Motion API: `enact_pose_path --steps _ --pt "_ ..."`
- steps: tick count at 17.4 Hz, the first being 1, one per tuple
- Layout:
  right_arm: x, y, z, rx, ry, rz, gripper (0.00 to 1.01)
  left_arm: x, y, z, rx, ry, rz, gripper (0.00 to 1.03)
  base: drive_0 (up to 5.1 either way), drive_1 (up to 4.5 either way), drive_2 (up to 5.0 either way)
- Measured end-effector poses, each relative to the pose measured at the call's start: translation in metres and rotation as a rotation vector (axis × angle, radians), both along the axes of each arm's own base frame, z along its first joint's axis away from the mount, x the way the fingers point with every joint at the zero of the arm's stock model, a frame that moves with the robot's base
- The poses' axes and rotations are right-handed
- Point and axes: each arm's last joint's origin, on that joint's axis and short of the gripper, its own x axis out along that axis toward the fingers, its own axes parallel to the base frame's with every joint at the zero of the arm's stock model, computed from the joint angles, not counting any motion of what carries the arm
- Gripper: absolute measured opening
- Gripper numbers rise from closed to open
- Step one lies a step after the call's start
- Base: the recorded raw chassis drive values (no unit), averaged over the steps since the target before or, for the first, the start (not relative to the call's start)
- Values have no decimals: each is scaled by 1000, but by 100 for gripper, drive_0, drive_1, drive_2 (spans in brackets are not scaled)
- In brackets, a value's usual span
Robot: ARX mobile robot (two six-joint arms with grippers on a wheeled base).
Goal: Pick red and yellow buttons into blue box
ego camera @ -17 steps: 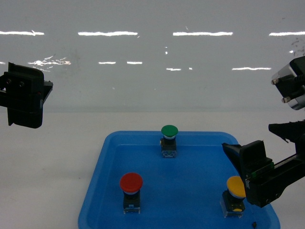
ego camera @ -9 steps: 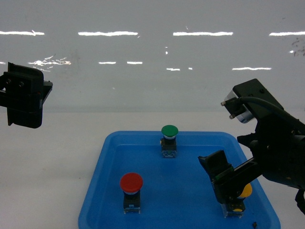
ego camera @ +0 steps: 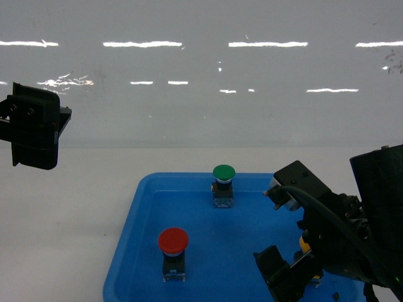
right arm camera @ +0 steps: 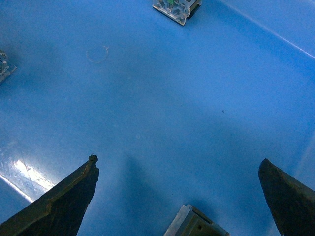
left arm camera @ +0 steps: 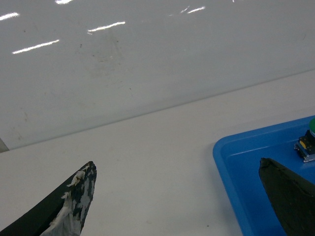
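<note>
Yellow button (ego camera: 305,242) is hiding almost wholly behind the right gripper (right arm camera: 179,196), fingers spread wide around its clear base. Red button (ego camera: 173,241) and green button (ego camera: 223,173) are standing in the shallow tray (ego camera: 129,251). Left gripper (left arm camera: 182,201) is hovering, fingers apart.

White table (ego camera: 69,239) (glossy wall behind); a shallow blue tray (ego camera: 129,251) lies directly on it.
</note>
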Motion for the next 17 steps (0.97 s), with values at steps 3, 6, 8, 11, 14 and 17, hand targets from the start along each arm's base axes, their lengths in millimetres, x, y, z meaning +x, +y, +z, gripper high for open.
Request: enact_pose_path --steps 3,6,8,11,14,17 --pt "-13 -5 -12 -32 2 -15 86 0 0 0 0 0 0 98 0 0 0" --pt "-19 -7 -14 -43 -6 -17 57 0 0 0 0 0 0 98 0 0 0" --pt "-21 -8 -15 -45 -4 -18 44 0 0 0 0 0 0 98 0 0 0" --pt "-24 -11 -11 -32 -22 -31 37 0 0 0 0 0 0 98 0 0 0" --pt "-26 -15 -3 7 -59 -62 36 0 0 0 0 0 0 98 0 0 0" --pt "-29 -25 14 66 -116 -128 29 0 0 0 0 0 0 98 0 0 0"
